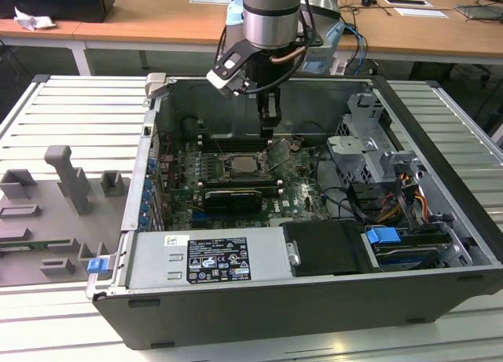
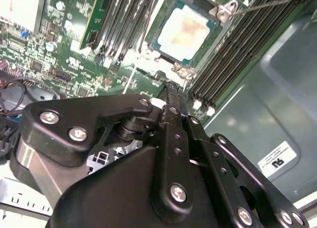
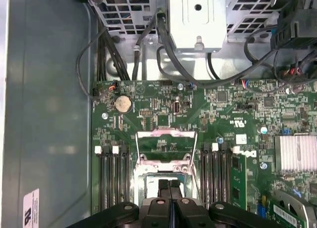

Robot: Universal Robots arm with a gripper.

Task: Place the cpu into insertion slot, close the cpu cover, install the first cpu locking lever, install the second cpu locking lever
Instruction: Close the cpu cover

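The cpu lies flat in the insertion slot, its silver-tan top facing up, on the green board of the open computer case. In the first wrist view the cpu cover, a silvery frame with a square opening, stands tilted up just beyond the slot. A thin wire locking lever sticks out from one corner of the slot. My gripper hangs just above the slot's far edge. In both wrist views its fingers are pressed together and hold nothing.
Black memory slots flank the socket on both sides. A metal drive cage with cables stands at the exterior view's right, and a power supply lies along the front. A finned heat sink sits on the board. Grey fixtures stand outside the case.
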